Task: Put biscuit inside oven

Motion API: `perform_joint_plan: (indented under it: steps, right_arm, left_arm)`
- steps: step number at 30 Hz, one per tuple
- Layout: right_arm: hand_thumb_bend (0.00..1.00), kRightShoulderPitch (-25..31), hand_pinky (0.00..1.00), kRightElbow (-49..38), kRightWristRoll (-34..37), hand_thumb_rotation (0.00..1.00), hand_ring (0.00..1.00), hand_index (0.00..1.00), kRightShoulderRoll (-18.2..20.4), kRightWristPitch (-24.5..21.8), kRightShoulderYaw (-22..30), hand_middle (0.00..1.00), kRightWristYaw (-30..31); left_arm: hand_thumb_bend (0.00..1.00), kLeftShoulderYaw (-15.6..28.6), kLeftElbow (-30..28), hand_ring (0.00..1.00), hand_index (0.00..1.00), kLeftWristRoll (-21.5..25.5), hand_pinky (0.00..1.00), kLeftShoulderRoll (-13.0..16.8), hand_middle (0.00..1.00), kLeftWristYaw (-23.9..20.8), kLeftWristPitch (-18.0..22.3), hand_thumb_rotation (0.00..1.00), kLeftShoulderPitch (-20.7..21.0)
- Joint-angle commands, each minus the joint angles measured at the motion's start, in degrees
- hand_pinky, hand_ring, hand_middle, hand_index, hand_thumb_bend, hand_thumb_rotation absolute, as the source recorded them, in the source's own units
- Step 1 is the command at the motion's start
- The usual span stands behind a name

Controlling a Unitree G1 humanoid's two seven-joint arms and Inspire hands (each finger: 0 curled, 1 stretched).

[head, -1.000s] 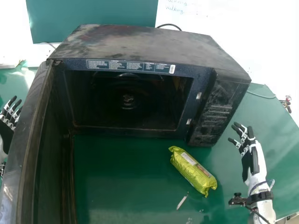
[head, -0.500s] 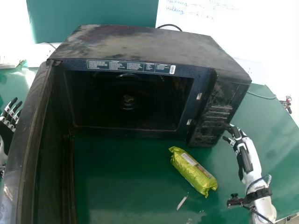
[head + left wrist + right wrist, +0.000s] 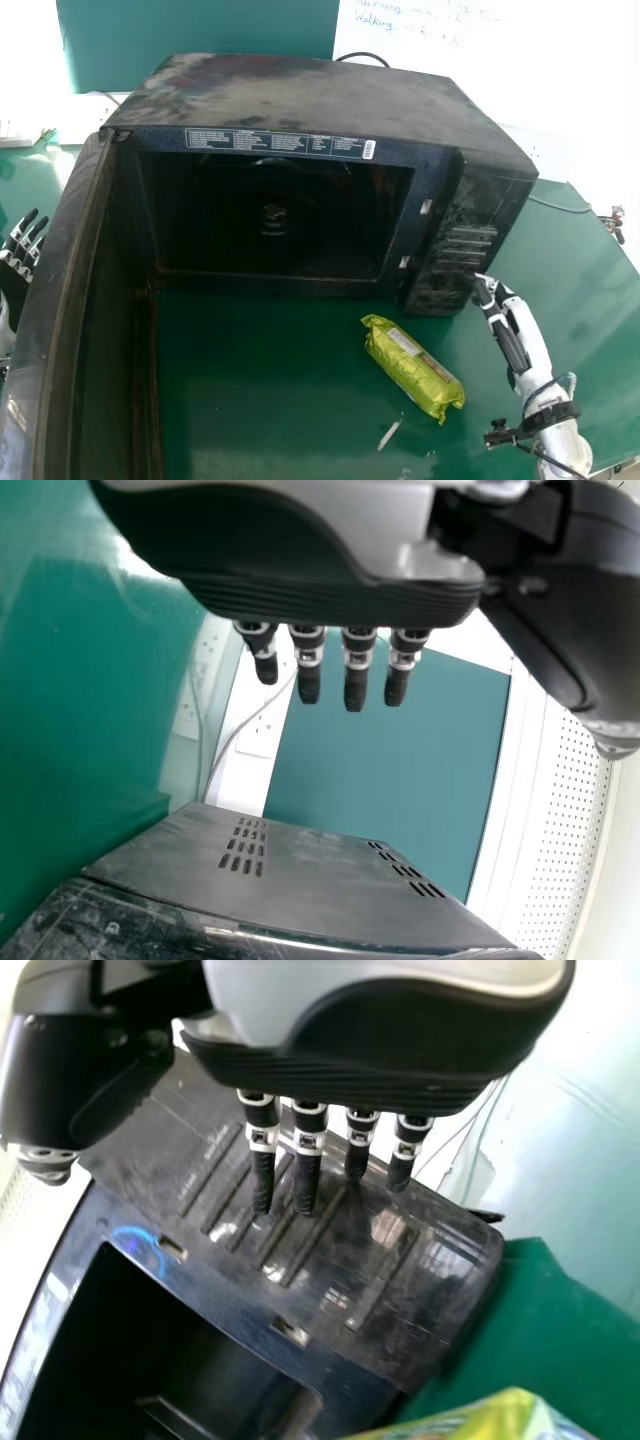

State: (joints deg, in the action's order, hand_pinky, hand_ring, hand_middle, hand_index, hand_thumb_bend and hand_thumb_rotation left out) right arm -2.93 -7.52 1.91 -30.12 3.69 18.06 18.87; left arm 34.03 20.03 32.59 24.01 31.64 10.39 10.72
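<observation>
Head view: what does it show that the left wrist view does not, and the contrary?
Head view: the biscuit pack, the open oven door, the right hand by the control panel.
Left wrist view: vent slots in the oven, and a white panel with small holes.
Both: the oven, the left hand, the green board.

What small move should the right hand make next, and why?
I'd probably shift the right hand from the control panel to above the green biscuit packet. The packet lies on the table in front of the oven, whose door stands open, and the hand's fingers are straight, holding nothing.
</observation>
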Motion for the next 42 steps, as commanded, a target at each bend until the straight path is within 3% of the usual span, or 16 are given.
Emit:
perform_joint_plan:
  steps: [1, 18, 23, 29, 42]
  right_arm:
    - [0.97, 0.9, 0.93, 0.1, -0.7, 0.5, 0.93, 0.83, -1.3, 0.5, -0.3, 0.89, 0.6]
    - [0.98, 1.6, 0.88, 2.0, -5.8, 0.5, 0.91, 0.84, -5.5, 4.5, -1.6, 0.89, 2.1]
    - [0.98, 1.9, 0.75, 2.4, -6.9, 0.5, 0.88, 0.84, -6.6, 5.5, -1.8, 0.89, 2.5]
    - [0.99, 2.4, 0.67, 1.9, -9.1, 0.52, 0.84, 0.85, -8.2, 5.8, -1.7, 0.87, 2.6]
    - [0.99, 3.1, 0.76, 1.5, -12.3, 0.51, 0.82, 0.84, -11.2, 6.6, -2.4, 0.84, 3.1]
  left_arm:
    - [0.99, -0.4, -0.6, 1.0, 1.0, -0.3, 1.0, -0.2, 1.0, 0.0, 0.7, 0.99, -0.6]
    - [0.99, -0.5, -0.6, 1.0, 1.0, -0.3, 1.0, -0.3, 1.0, 0.0, 1.4, 0.99, -0.8]
    - [1.0, -0.7, -1.1, 1.0, 1.0, -0.3, 1.0, -0.4, 1.0, -0.4, 1.3, 0.99, -1.1]
    - [0.99, -0.9, -1.6, 1.0, 1.0, -0.4, 1.0, -0.6, 1.0, -0.6, 1.5, 0.99, -1.4]
    - [0.99, -1.4, -3.7, 1.0, 1.0, -0.6, 1.0, -1.3, 1.0, -1.7, 1.3, 1.0, -2.2]
